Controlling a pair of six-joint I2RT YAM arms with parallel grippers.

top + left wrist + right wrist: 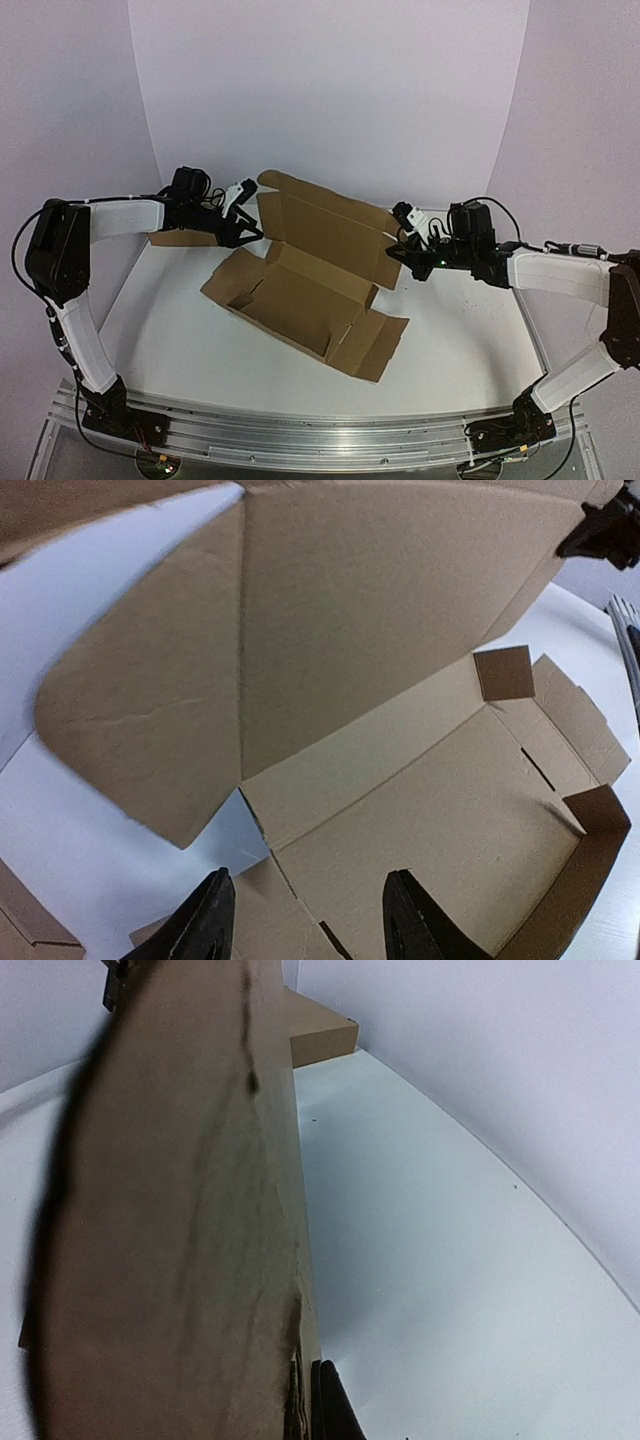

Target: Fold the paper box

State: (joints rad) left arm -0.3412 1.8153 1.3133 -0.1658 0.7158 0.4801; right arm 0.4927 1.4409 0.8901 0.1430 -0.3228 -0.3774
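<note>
Right gripper (408, 252): closed tight, judged to be pinched on one end of the raised lid panel (325, 235) of the paper box (300, 290), apparently to keep that panel upright on its hinge crease. Left gripper (308, 880): fingers apart with nothing between them, at the lid's opposite end. Box: long axis runs from one gripper to the other, open tray facing up on the desk (450, 370), just nearward of both.

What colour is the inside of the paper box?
The paper box is plain brown, unprinted; clearest in the left wrist view.
</note>
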